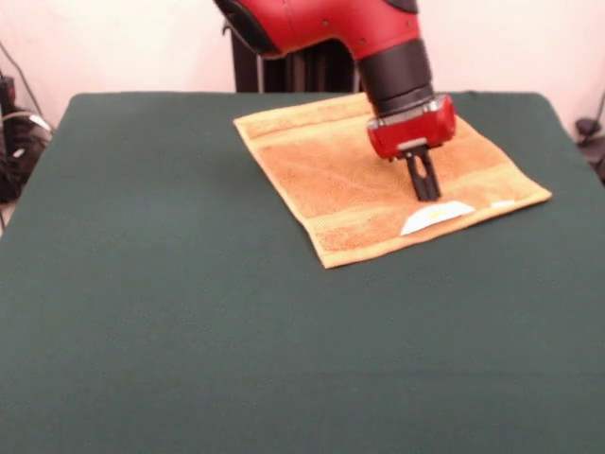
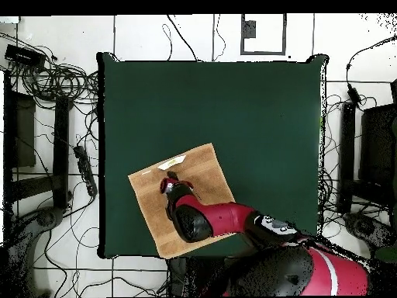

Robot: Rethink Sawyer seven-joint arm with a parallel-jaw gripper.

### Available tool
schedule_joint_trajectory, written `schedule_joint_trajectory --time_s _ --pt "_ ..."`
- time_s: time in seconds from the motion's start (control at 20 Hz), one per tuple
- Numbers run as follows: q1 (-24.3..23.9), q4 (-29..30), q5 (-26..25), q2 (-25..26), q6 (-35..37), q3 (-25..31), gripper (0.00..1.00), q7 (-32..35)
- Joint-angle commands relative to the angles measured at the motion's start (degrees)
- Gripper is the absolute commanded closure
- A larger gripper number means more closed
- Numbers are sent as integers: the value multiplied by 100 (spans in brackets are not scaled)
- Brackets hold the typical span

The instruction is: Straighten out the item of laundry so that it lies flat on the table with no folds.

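The orange-tan towel [image 1: 321, 175] lies spread on the dark green table [image 1: 189, 312], at the far right in the front view and turned at an angle to the table's edges. I see no large folds in it. Its white label [image 1: 437, 217] lies at the near edge. My gripper [image 1: 425, 194] points down over the towel just behind the label, fingers close together, tips at or just above the cloth. In the overhead view the towel [image 2: 151, 206] lies near the table's [image 2: 256, 124] lower left, with the label [image 2: 172, 162] at its upper edge and the gripper [image 2: 167, 185] just below the label.
The arm's red and black body [image 1: 397, 57] hangs over the towel's far part. The black pedestal [image 1: 284, 71] stands behind the table. Cables and dark equipment [image 2: 46, 93] lie on the floor around the table.
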Motion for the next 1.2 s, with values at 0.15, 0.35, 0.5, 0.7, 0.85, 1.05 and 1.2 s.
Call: schedule_joint_trajectory --time_s 0.15,0.35,0.5,0.7,0.85,1.05,1.2 --pt "712 -277 916 -338 536 -182 100 921" --pt "1050 422 1468 -913 783 -1087 100 1021" --pt "879 886 1413 -1483 1255 -1263 100 803" --pt "581 1256 1282 -2020 1735 -1171 100 625" --pt "210 1632 1220 -2685 2355 -915 100 462" --pt "-295 2132 1372 -3745 3335 -435 100 155" --pt "-321 2148 1315 -4067 3730 -470 100 -33"
